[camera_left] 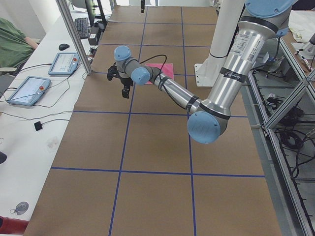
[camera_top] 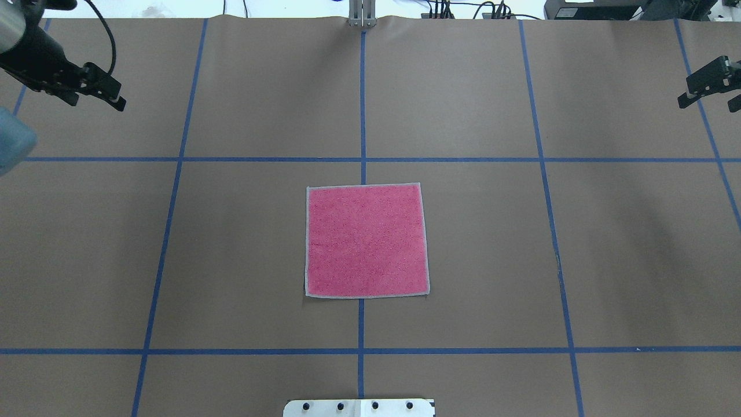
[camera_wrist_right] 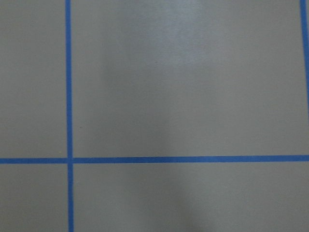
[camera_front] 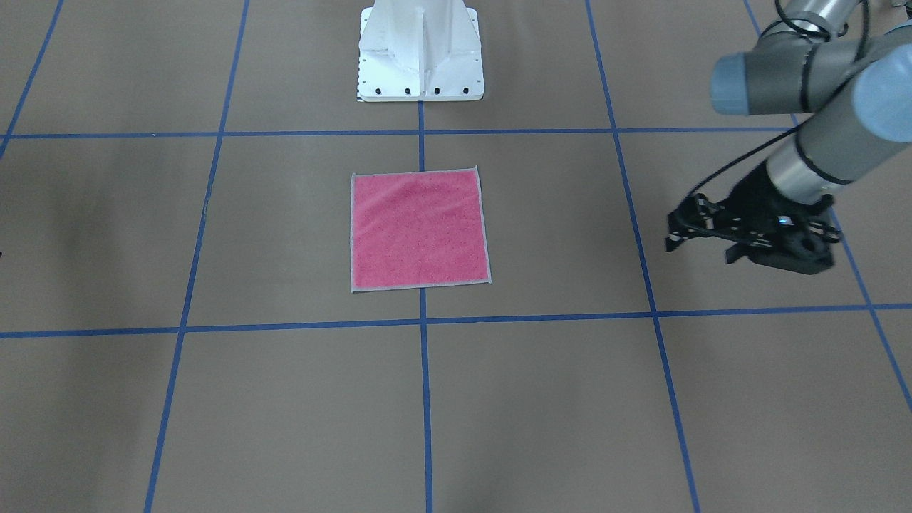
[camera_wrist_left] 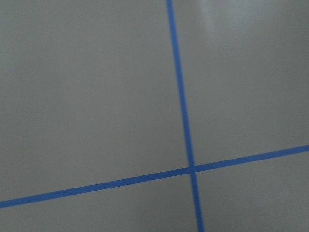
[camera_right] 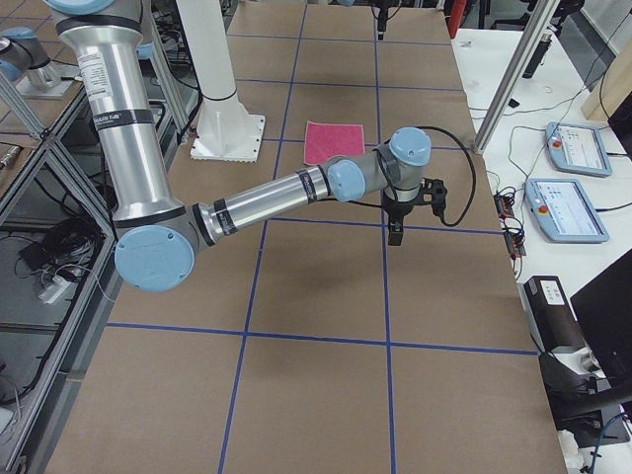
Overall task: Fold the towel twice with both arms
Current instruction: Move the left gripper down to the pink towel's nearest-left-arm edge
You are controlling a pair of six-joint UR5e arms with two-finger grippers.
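Two arms, both hanging way out at the sides, and the towel (camera_top: 367,240) is sitting on its own in the middle. It's flat and unfolded, pink face up, with the light grey edging showing all the way round, pretty much dead centre on the table (camera_top: 637,260). The middle line of blue tape (camera_top: 363,104) runs under it, so it straddles that line. It lies between two of the cross lines, a little way out from the white pedestal (camera_front: 420,57).

Left gripper (camera_front: 700,249) hangs above the table, well apart from the towel and off to the robot's left. Its fingers (camera_front: 673,239) are clearly spread and empty. The left arm (camera_front: 812,153) slopes down to it with a black cable looping alongside.

Right gripper (camera_top: 708,104) just pokes in at the edge of the overhead view on the opposite side, also well clear of the towel. Its two fingers stand apart too, holding zip. From the right-end camera you can see the right arm (camera_right: 267,202) stretched out long and low across the table.

Both wrist cams just show brown table cover with a crossing of tape lines.

Off the table, the left-end view has a white desk with a couple of tablets (camera_left: 63,63) on it, and a person's green sleeve (camera_left: 12,42) in the corner.
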